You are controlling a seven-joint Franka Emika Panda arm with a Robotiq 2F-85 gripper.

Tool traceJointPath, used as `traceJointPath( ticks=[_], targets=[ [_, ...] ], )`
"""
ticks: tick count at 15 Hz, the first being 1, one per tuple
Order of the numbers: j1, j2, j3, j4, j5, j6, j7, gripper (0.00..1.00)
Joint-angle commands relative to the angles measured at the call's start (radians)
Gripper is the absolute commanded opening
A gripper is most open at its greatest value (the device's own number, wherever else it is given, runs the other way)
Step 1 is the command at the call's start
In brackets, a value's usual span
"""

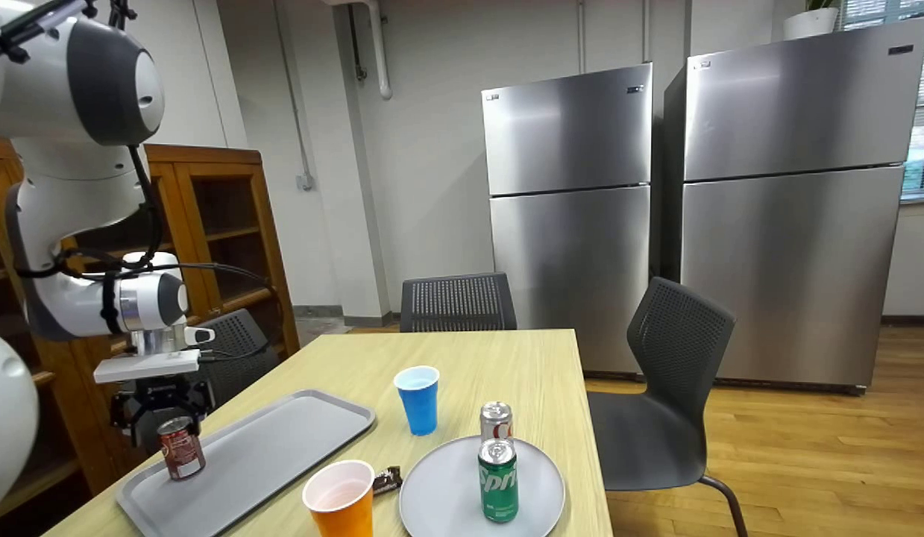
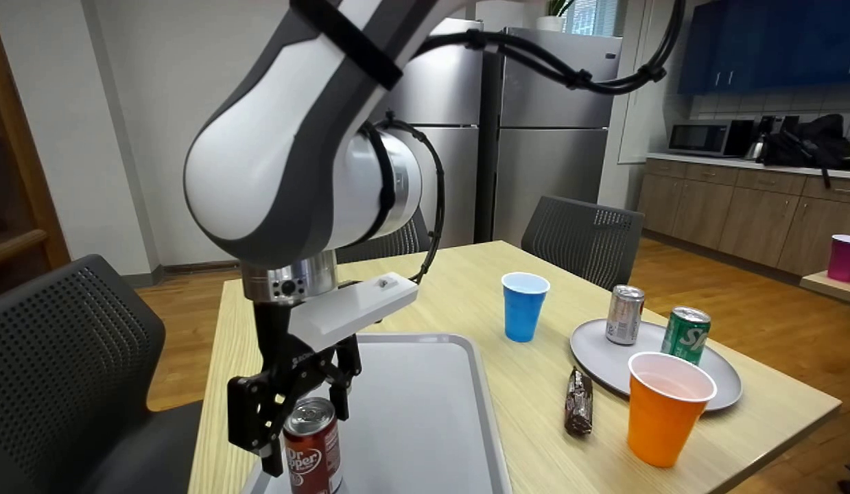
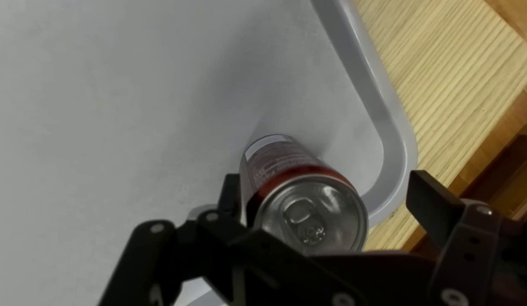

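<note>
A dark red Dr Pepper can [image 2: 315, 456] stands upright near one end of the grey tray [image 2: 425, 405]. It shows in both exterior views, with the can [image 1: 184, 453] below my arm. My black gripper [image 3: 329, 199] is open, its two fingers on either side of the can's upper part. In the wrist view the left finger lies close against the can's side; whether it touches, I cannot tell. A wide gap separates the right finger [image 3: 433, 204] from the silver lid [image 3: 318, 212]. The gripper body covers the lid's lower edge.
A blue cup [image 1: 418, 403], an orange cup [image 2: 668, 412] and a dark wrapped bar [image 2: 579, 401] stand or lie beside the tray. Past them, a grey plate [image 1: 439, 492] bears a silver can [image 1: 497, 421] and a green Sprite can [image 1: 498, 481]. Dark chairs [image 2: 75, 329] surround the table.
</note>
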Motion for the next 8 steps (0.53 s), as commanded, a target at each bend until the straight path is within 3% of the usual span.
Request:
traceJointPath(
  ticks=[1,5,6,7,8],
  targets=[
    [0.021,0.024,-0.016,0.058,-0.006,-0.054,-0.004,1.00],
    [0.021,0.036,-0.019,0.077,-0.006,-0.063,-0.005,1.00],
    [0.020,0.039,-0.019,0.081,-0.004,-0.063,-0.004,0.75],
    [0.021,0.040,-0.019,0.081,-0.004,-0.061,-0.004,0.74],
    [0.021,0.040,-0.020,0.083,-0.005,-0.061,-0.003,0.65]
  ],
)
